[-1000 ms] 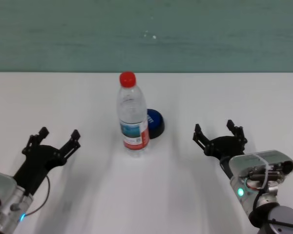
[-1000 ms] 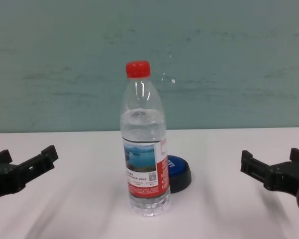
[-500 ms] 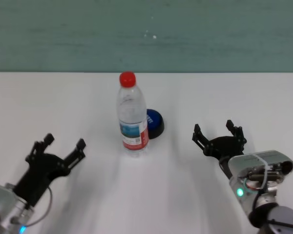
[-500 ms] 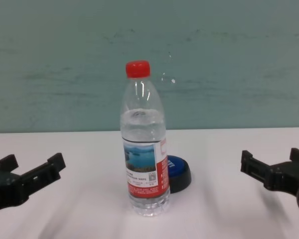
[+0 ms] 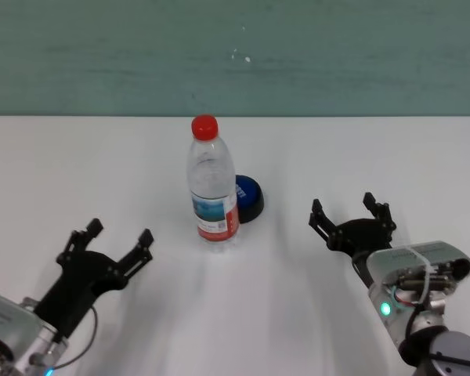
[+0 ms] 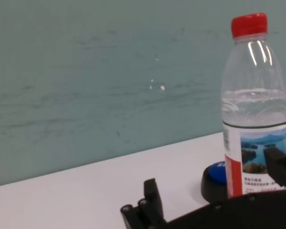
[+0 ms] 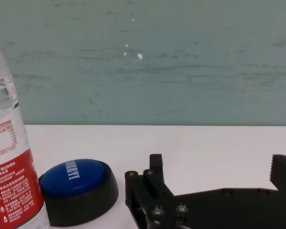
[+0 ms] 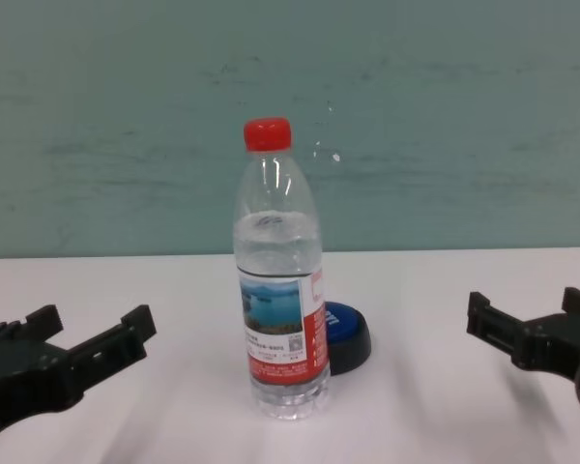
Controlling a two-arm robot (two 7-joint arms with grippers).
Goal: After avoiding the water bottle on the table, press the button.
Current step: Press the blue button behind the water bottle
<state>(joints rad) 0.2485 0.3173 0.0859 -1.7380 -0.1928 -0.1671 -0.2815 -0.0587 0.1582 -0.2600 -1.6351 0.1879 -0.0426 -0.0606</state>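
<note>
The water bottle (image 5: 213, 192) stands upright in the middle of the white table (image 5: 78, 164); it also shows in the chest view (image 8: 278, 290), the left wrist view (image 6: 255, 109) and the right wrist view (image 7: 9, 176). The blue button (image 5: 249, 197) sits just behind and right of it, partly hidden in the chest view (image 8: 348, 333), and shows in both wrist views (image 6: 215, 177) (image 7: 76, 183). My left gripper (image 5: 116, 240) is open and empty, to the front left of the bottle (image 8: 92, 333). My right gripper (image 5: 351, 214) is open and empty, to the right of the button (image 8: 527, 314).
A teal wall (image 5: 235, 55) runs behind the table's far edge. Bare tabletop lies between both grippers and the bottle.
My left gripper has moved right and a little back, closer to the bottle. The right gripper, bottle and button have not moved.
</note>
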